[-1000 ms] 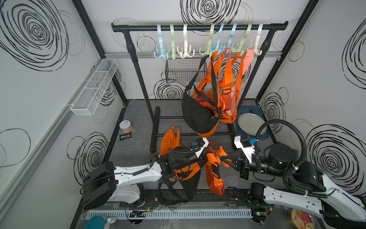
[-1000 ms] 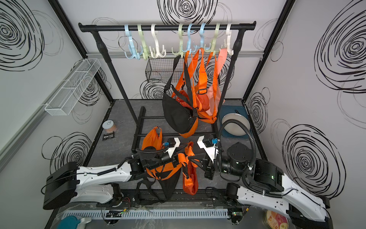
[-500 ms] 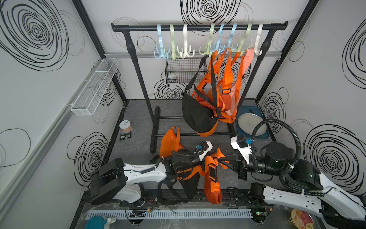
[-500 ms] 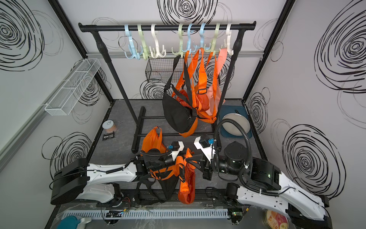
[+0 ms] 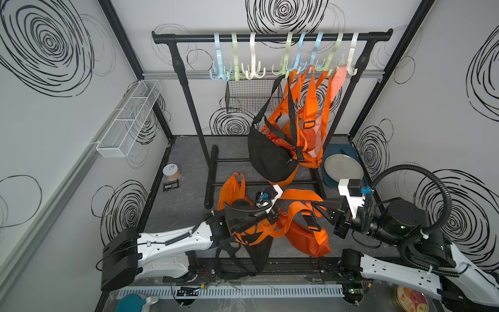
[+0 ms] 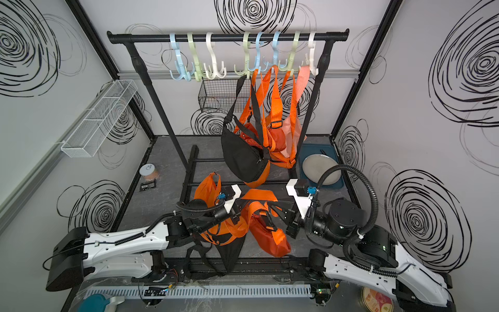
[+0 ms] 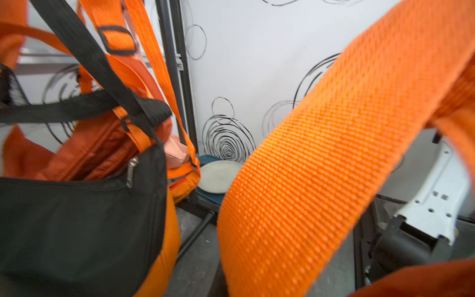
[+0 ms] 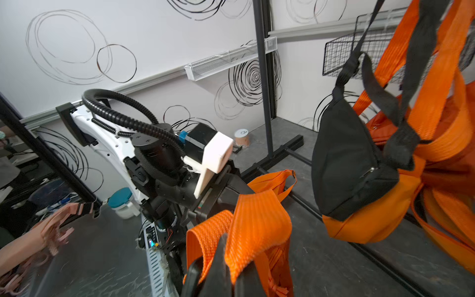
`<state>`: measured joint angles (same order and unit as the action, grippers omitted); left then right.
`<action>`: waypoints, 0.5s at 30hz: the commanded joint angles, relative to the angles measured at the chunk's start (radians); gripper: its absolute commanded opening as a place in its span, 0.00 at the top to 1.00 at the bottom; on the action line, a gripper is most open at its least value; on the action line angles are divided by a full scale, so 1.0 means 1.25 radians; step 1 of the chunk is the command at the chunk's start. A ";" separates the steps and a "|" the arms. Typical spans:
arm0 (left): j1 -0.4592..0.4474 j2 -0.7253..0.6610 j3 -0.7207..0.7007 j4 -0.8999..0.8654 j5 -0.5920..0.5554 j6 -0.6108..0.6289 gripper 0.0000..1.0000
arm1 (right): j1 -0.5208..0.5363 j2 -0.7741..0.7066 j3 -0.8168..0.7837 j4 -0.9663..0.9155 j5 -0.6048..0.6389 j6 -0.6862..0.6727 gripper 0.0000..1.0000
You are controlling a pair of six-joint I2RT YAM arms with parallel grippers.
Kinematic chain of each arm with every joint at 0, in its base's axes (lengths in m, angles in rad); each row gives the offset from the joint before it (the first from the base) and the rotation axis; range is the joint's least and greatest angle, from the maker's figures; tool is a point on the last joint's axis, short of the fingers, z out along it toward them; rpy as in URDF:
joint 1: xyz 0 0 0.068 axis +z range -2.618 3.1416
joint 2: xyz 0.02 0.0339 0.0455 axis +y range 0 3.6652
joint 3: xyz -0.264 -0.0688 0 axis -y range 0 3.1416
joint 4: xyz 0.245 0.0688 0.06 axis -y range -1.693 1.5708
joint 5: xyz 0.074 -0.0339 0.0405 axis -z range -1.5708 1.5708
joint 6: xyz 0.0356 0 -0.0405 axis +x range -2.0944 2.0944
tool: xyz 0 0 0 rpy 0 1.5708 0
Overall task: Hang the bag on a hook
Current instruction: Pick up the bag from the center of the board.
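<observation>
Gripping the orange strap (image 5: 298, 195) at 2 points, both tools are fully closed on the webbing. The left gripper (image 5: 272, 214) pinches it close under its wrist camera, whose view is partly filled by that band. The right gripper (image 5: 316, 207) clamps the same strap further along, with the webbing bunched up between its fingers (image 8: 222, 257).

The orange bag (image 5: 307, 239) sags below this span, near the front edge of the tabletop (image 5: 186, 162) and between the 2 arms. Whether its bottom rests on the surface I cannot tell.

Doing the step well, as I judge it, means raising both arms together. They should draw slightly apart, so the span is a taut, open loop that a hook tip can enter.

The best target looks like 1 of the 3 bare hooks toward the left post of the rack (image 5: 270, 36), and the white hook (image 5: 253, 70) is the nearest. The hooks toward the right post are crowded with hung bags, the black bag (image 5: 270, 159) foremost, and a swinging strap could snag there.

A second bag (image 5: 253, 243) lies under the left arm at the front edge. Its straps may be caught up in the lift, so rise slowly. Let go only once the webbing sits in the hook's crook.
</observation>
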<state>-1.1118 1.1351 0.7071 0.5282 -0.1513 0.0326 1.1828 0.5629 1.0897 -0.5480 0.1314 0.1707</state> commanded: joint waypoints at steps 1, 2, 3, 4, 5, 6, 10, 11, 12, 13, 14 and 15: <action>0.030 -0.016 0.072 -0.209 -0.097 0.048 1.00 | 0.004 0.019 0.009 0.165 0.123 -0.076 1.00; 0.042 -0.019 0.103 -0.252 -0.083 0.049 1.00 | 0.004 0.037 0.012 0.179 0.150 -0.098 1.00; 0.055 -0.020 0.137 -0.295 -0.078 0.049 1.00 | 0.004 0.059 0.013 0.194 0.183 -0.117 1.00; 0.065 -0.021 0.166 -0.330 -0.078 0.046 1.00 | 0.002 0.079 0.015 0.209 0.206 -0.135 1.00; 0.077 -0.024 0.197 -0.357 -0.076 0.046 1.00 | -0.004 0.100 0.021 0.223 0.218 -0.155 1.00; 0.088 -0.025 0.229 -0.384 -0.083 0.046 1.00 | -0.015 0.123 0.030 0.237 0.225 -0.173 1.00; 0.142 -0.031 0.353 -0.444 -0.095 0.016 1.00 | -0.159 0.194 0.068 0.293 0.115 -0.168 1.00; 0.161 -0.032 0.384 -0.455 -0.079 0.004 1.00 | -0.227 0.217 0.089 0.300 0.043 -0.135 1.00; 0.179 -0.029 0.412 -0.464 -0.063 -0.005 1.00 | -0.303 0.246 0.113 0.305 -0.053 -0.097 1.00; 0.190 -0.025 0.435 -0.472 -0.059 -0.009 1.00 | -0.370 0.274 0.134 0.318 -0.135 -0.063 1.00; 0.203 -0.017 0.465 -0.481 -0.058 -0.015 1.00 | -0.434 0.308 0.157 0.338 -0.222 -0.016 1.00; 0.216 -0.005 0.496 -0.493 -0.057 -0.020 1.00 | -0.484 0.345 0.186 0.360 -0.284 0.023 1.00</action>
<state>-0.8745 1.1271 1.2407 -0.0521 -0.2234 0.0429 0.7029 0.9451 1.2339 -0.2379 0.0284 0.0738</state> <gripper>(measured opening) 0.050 0.044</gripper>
